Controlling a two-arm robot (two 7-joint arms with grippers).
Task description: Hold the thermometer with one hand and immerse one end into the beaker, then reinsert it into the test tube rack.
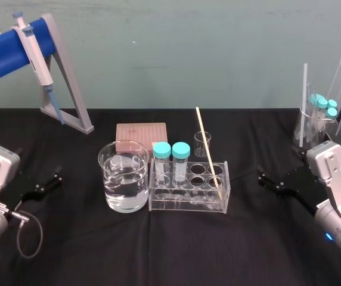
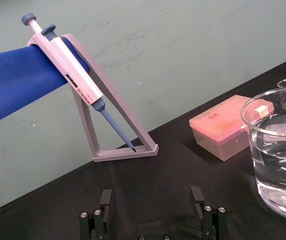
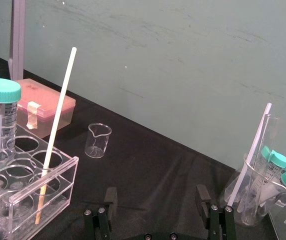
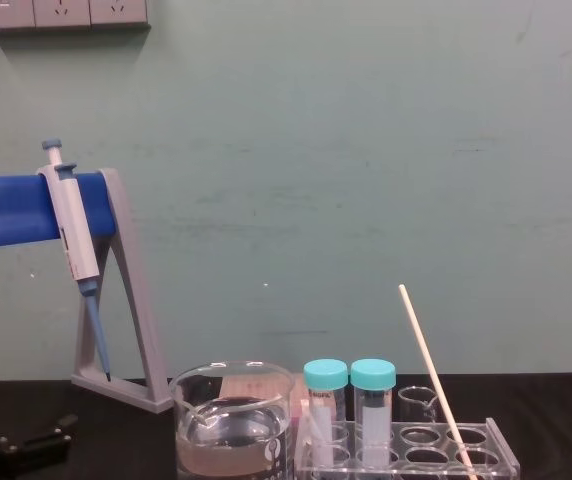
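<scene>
Currently the thermometer (image 1: 208, 152) leans tilted in a hole at the right end of the test tube rack (image 1: 188, 206), its top free. The beaker (image 1: 124, 179), partly filled with clear liquid, stands just beside the rack's left end on the black counter (image 1: 170, 250). The left end effector (image 2: 151, 200) and right end effector (image 3: 156, 197) rest low at either side, well apart from the rack, fingers spread wide and holding nothing.

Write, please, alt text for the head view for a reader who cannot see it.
The thermometer leans in the right end of the test tube rack on a black table, with the beaker of clear liquid beside the rack's left end. Two teal-capped tubes stand in the rack, and the left pincer and right pincer are open at either side.
</scene>
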